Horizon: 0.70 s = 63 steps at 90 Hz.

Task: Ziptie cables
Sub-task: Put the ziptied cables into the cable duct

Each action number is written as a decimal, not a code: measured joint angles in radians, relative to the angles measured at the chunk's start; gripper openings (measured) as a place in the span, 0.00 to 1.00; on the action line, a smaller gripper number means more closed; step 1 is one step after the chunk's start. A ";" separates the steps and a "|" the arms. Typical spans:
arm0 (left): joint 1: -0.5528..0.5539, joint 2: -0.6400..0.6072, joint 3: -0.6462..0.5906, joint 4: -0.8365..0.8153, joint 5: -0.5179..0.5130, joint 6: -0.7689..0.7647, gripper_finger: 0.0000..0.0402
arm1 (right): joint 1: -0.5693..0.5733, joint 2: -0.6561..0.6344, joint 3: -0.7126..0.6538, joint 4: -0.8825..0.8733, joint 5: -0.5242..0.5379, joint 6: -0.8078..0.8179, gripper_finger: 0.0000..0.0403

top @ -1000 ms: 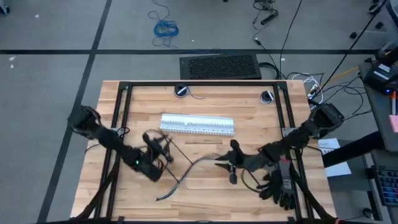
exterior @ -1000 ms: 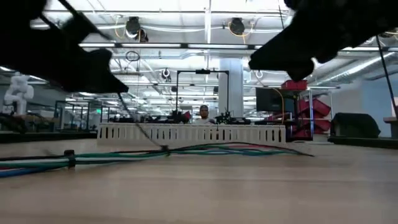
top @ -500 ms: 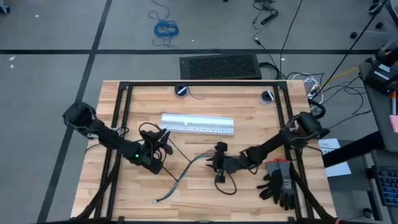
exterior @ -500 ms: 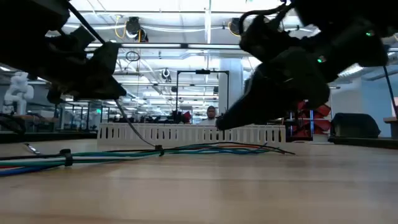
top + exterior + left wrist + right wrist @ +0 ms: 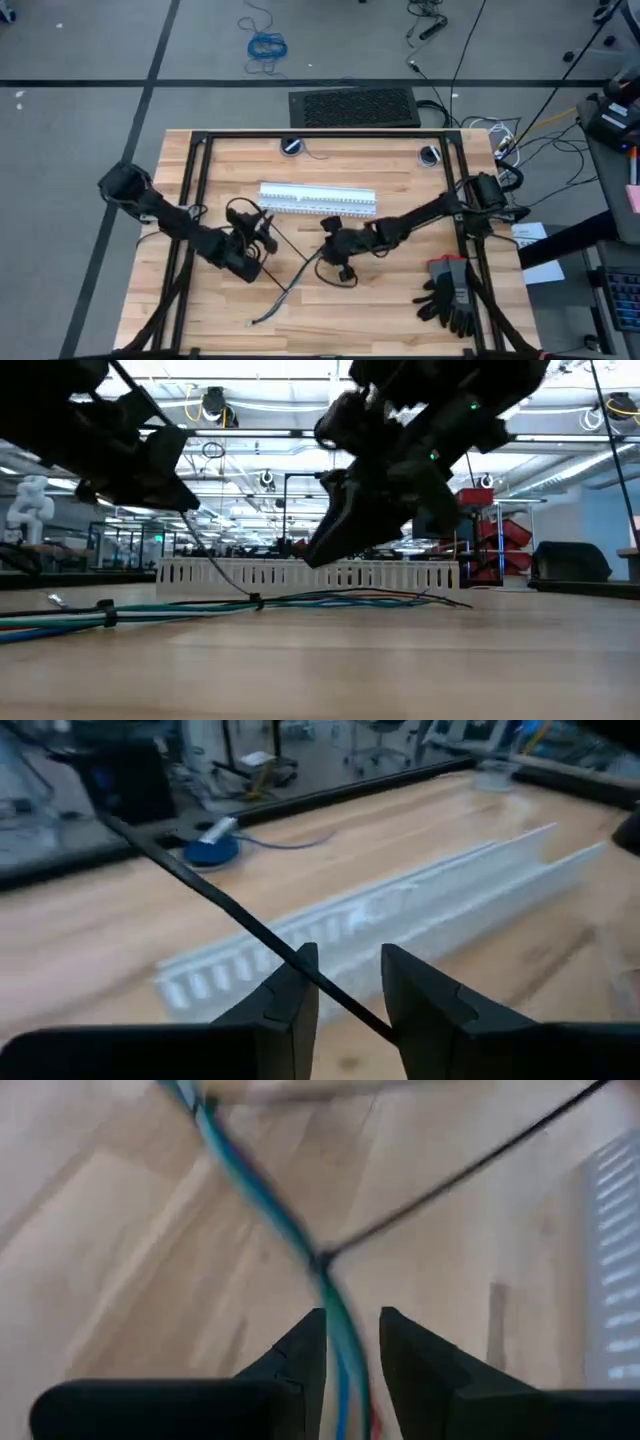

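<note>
**Risk of slack tie and slipping bundle**

Open lab hall behind; wooden table (image 5: pixel 400 300) framed in black rail. White slotted strips (image 5: pixel 318 199) lie toward 12 o'clock of table centre, a pair of dark gloves (image 5: pixel 450 300) at about 4 o'clock.

We find the cables (image 5: pixel 285 290) running from table centre out toward 7 o'clock, flat on the wood. Two zipties are already looped round them; their heads show as dark knots (image 5: pixel 320 1263) on the bundle.

Left gripper (image 5: pixel 262 232), near 9 o'clock of centre, fingers parted loosely about one ziptie's tail, which rises from the bundle in the low view. Right gripper (image 5: pixel 350 1342) hangs just above the cables beside one knot, fingers parted narrowly, grasping nothing.

Our worries:
- If the left pulls before the right pins the bundle, the whole bundle may drag across the table instead of the loop cinching.
- The right's narrow gap could straddle only some wires, splaying the rest.
- The thin tail may slip from the left fingers before they close.
</note>
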 joint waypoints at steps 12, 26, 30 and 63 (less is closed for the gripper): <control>0.002 -0.007 0.001 0.026 0.084 -0.033 0.28 | -0.026 0.035 0.005 -0.029 -0.021 -0.060 0.21; -0.021 -0.007 0.001 0.121 0.128 0.017 0.28 | -0.037 0.075 0.009 -0.006 -0.054 -0.117 0.21; -0.028 -0.007 0.001 0.146 0.128 0.024 0.28 | -0.042 0.084 0.014 -0.004 -0.069 -0.116 0.21; -0.146 -0.007 0.076 0.450 -0.075 0.349 0.28 | -0.043 0.094 0.021 -0.131 -0.035 0.035 0.03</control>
